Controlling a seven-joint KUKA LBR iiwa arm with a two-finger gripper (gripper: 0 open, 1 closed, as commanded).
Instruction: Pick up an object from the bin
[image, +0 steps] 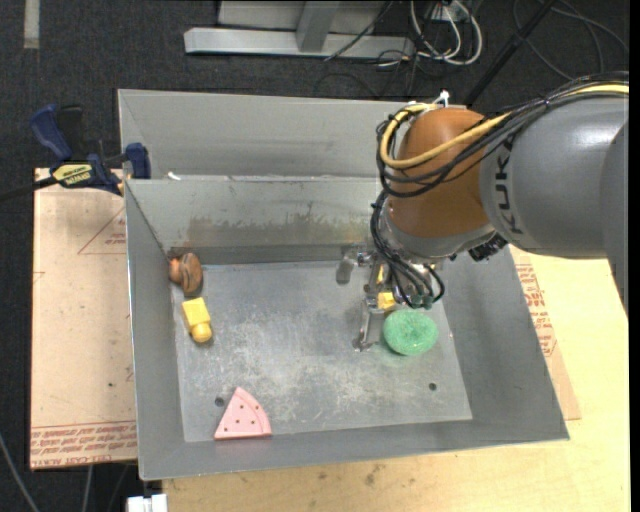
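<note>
A green rounded disc (411, 335) lay right of centre in the grey bin (300, 385), the pincer (382, 325) at its left edge; whether spread or pressed together, I could not tell. The disc looked light and soft, probably best pinched across its middle.

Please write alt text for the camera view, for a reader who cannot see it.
The robot's gripper hangs low at the right of a grey metal bin, close beside a round green thing. Along the left lie a brown lump, a yellow block and a pink wedge.
</note>
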